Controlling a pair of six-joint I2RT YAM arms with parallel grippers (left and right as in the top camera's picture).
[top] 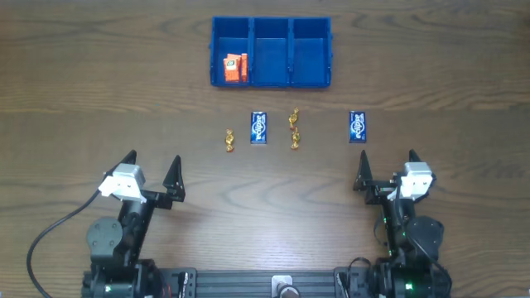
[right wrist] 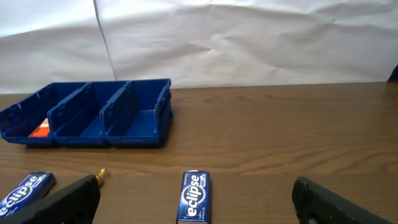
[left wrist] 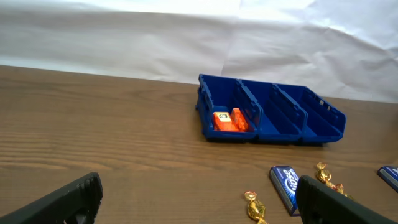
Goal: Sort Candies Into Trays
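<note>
The blue tray (top: 271, 83) holds orange candies (top: 237, 68) in its left bin; gold candies (top: 230, 139) and blue packs (top: 259, 127) lie nearby.

glossy blue plastic tray (top: 271, 80), matt wood-grain table (top: 99, 99)

Both arms are black, with round joint housings (top: 106, 236) just beside the base rail (top: 273, 281). Each carries a white block (top: 124, 180) behind its hand. The left hand (top: 155, 157) and the right hand (top: 387, 155) each end in two tapering matte black fingers (left wrist: 68, 199). A black cable (top: 45, 240) loops out past the rail's left end. Small green lights (top: 407, 287) glow near both ends of the rail.
</note>
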